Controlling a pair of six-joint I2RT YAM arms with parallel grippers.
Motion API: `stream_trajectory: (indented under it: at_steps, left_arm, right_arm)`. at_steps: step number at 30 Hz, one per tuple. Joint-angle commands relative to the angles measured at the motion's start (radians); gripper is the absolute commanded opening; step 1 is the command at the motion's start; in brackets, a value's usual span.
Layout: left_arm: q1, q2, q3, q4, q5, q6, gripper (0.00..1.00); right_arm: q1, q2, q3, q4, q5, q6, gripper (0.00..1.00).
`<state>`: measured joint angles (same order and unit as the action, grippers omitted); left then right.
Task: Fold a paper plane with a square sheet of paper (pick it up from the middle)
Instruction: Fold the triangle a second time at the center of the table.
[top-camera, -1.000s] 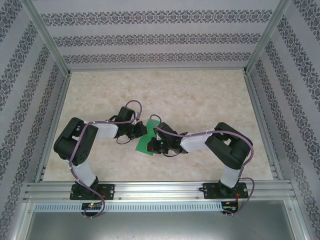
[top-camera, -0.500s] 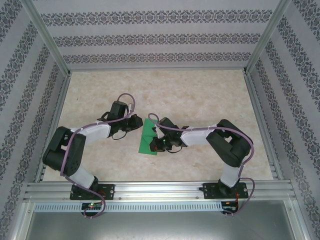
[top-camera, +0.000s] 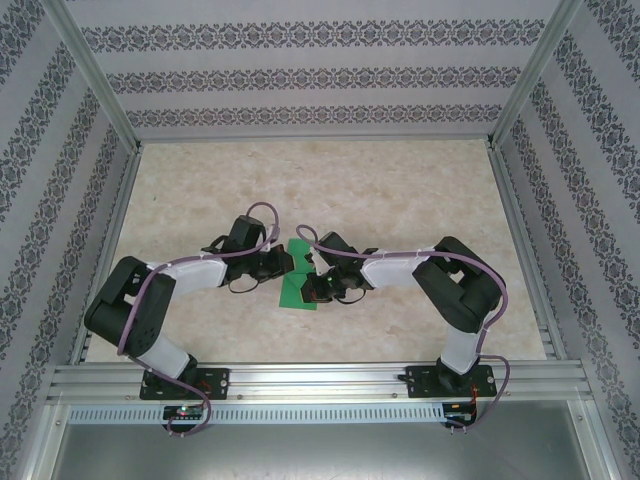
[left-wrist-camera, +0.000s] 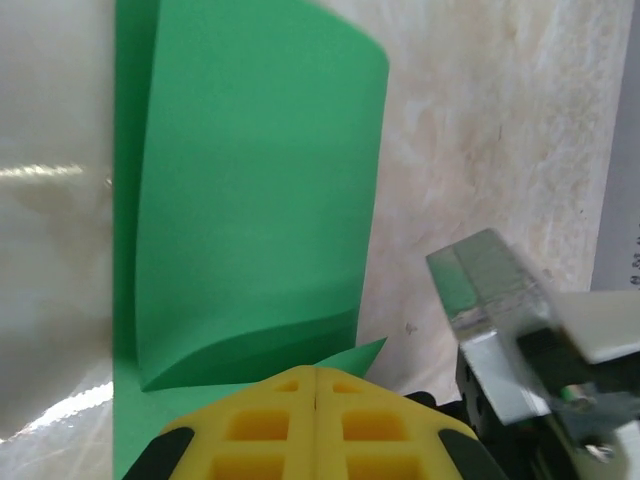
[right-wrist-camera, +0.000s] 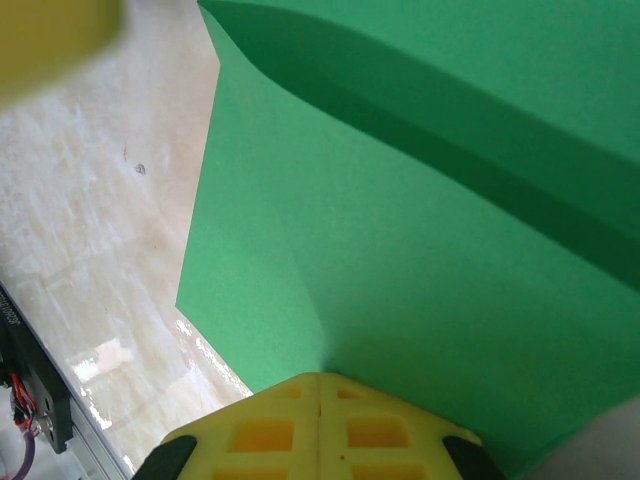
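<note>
The square sheet of paper (top-camera: 296, 284) is bright green and lies partly folded on the table between the two arms. In the left wrist view one flap (left-wrist-camera: 260, 200) curls up off the lower layer. My left gripper (top-camera: 283, 263) is shut, its yellow fingertips (left-wrist-camera: 315, 378) together at the paper's left edge, with a green corner poking out beside them. My right gripper (top-camera: 313, 286) is also shut; its tips (right-wrist-camera: 320, 382) rest on the paper (right-wrist-camera: 420, 250) where a crease ends. Whether either one pinches the paper I cannot tell.
The beige marbled table (top-camera: 400, 190) is walled by patterned panels and an aluminium frame (top-camera: 300, 380) at the near edge. The right arm's metal wrist part (left-wrist-camera: 500, 320) stands close beside my left fingertips. A blurred yellow finger (right-wrist-camera: 50, 40) sits in the right wrist view's corner.
The left gripper drew back up and left from the paper, then returned to its left edge with jaws together. The right gripper stayed on the paper. The sheet lies straighter.
</note>
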<state>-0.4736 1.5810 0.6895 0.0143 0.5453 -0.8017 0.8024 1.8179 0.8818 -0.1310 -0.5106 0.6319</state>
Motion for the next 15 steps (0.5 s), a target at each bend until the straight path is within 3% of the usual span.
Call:
stream_trajectory:
  at_steps: [1, 15]
  left_arm:
    - [-0.015, 0.035, 0.011, 0.053, 0.027, -0.024, 0.05]
    - [-0.016, 0.112, 0.004, 0.045, -0.013, 0.040, 0.07]
  right_arm:
    - [-0.008, 0.036, -0.022, -0.060, 0.060, 0.015, 0.00]
    - [-0.007, -0.011, -0.002, -0.046, 0.067, 0.056, 0.03]
